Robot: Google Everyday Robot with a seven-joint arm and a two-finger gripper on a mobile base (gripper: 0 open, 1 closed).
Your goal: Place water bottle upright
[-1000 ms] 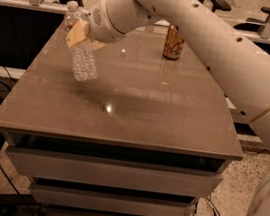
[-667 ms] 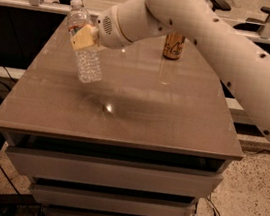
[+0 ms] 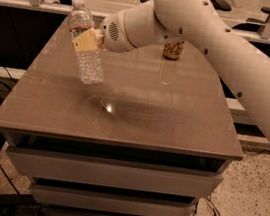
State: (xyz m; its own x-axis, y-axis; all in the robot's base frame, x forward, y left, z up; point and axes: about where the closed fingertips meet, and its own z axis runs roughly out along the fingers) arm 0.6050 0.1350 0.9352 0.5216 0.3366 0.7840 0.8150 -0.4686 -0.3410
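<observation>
CLAW (image 3: 87, 43): clenched on water bottle (image 3: 91, 66) just below the label, over left-rear of table (image 3: 163, 119) | BOTTLE: cap up, slightly tilted, base low for set-down; contact cannot be told | CAN (image 3: 173, 50): well apart, no obstruction

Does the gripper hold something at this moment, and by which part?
Yes. The gripper holds the bottle by its upper body, just below the label band, with the cap pointing up.

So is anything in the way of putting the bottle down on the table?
Nothing visible. The end effector grips the bottle, slightly tilted, over the table's left side. The can stands near the back edge, well away.
</observation>
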